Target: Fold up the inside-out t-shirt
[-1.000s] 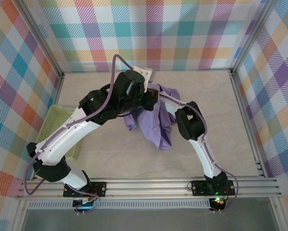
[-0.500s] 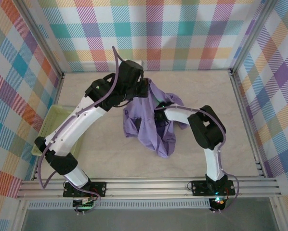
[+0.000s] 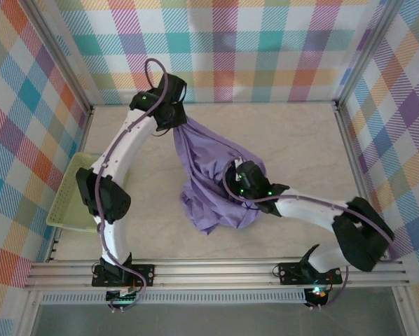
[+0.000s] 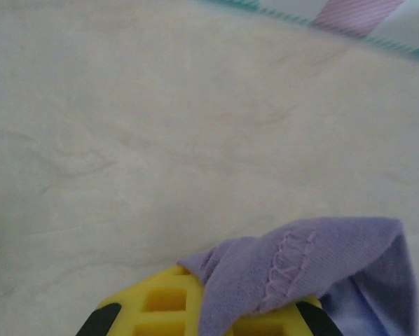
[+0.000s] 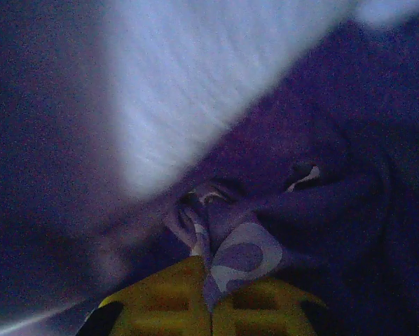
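Lavender-purple t-shirt (image 3: 208, 183), one in number, is seen near the middle of the table (image 3: 307, 140), drawn into a long wrinkled shape that runs from the far left towards the near centre. Its upper end is held raised off the surface, while its lower part lies bunched on the table. One container is counted: a pale green tray (image 3: 71, 183) set at the table's left edge, well apart from the t-shirt; its inside is partly hidden by the left arm, and what it holds cannot be told. Two arms and two grippers are counted. The left gripper (image 3: 176, 127) is found at the far end of the garment, and in the left wrist view its yellow fingers (image 4: 157, 302) are pressed together on a stitched hem of the t-shirt (image 4: 300, 269), which is folded over them. The right gripper (image 3: 239, 183) is placed at the right side of the bunched fabric; in the right wrist view its fingers (image 5: 171, 297) are pinched on a gathered tuck of the t-shirt (image 5: 314, 182), with dark cloth all around. A small pale patch (image 5: 241, 259) is seen on the fabric just above those fingers, but it is too dim and blurred for any writing to be read.
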